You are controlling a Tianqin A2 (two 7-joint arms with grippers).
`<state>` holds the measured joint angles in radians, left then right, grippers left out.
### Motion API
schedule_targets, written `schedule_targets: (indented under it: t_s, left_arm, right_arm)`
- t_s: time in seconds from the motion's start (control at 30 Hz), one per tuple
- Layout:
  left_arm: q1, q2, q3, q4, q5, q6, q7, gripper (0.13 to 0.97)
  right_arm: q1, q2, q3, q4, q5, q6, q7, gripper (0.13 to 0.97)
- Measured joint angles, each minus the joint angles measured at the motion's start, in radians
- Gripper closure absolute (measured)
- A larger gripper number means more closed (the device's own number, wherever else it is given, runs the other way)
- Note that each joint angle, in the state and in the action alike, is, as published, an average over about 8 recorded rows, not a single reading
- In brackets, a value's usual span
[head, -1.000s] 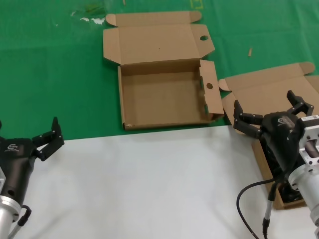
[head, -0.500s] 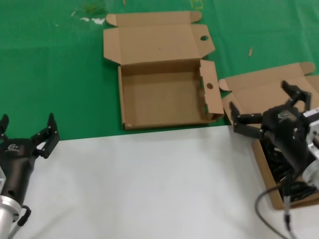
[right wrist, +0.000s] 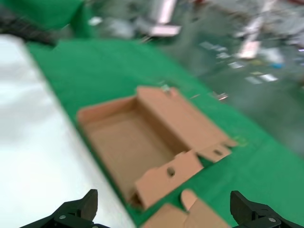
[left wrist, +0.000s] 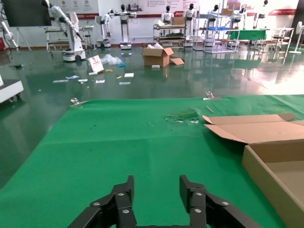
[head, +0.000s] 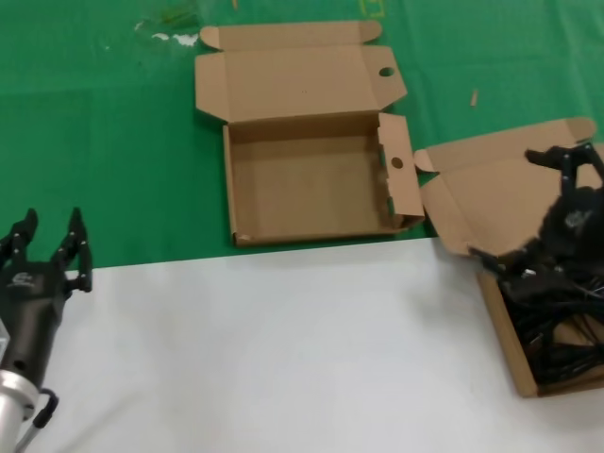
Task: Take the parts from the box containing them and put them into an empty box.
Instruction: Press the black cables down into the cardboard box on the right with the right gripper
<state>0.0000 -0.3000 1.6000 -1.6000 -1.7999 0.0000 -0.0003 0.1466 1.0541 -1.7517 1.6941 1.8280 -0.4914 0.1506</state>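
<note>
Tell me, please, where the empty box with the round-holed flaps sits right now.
In the head view the empty box lies open at centre on the green cloth, just beyond the white surface, with the box of parts to its right.

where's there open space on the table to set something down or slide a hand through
The white surface between the left tool and the parts box is bare. The empty box has a bare floor. Green cloth left of that box is free. It is crowded at the parts box, where the right tool hovers open over black cables.
</note>
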Motion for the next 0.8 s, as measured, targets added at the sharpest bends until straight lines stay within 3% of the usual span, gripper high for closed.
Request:
schedule_targets:
  t_s: [0.13, 0.33, 0.57, 0.8]
  left_arm:
    - [0.000, 0.000, 0.000, 0.000, 0.000, 0.000, 0.000, 0.701]
    - [0.000, 0.000, 0.000, 0.000, 0.000, 0.000, 0.000, 0.825]
    - [0.000, 0.000, 0.000, 0.000, 0.000, 0.000, 0.000, 0.900]
    - [0.000, 0.000, 0.000, 0.000, 0.000, 0.000, 0.000, 0.941]
  right_arm:
    - [0.066, 0.080, -0.020, -0.035, 0.002, -0.155, -0.023, 0.129]
    - [0.195, 0.123, -0.079, -0.116, -0.054, -0.371, -0.051, 0.129]
    - [0.395, 0.095, -0.165, -0.274, -0.183, -0.603, -0.115, 0.129]
    - [0.528, 0.045, -0.219, -0.400, -0.278, -0.733, -0.164, 0.129]
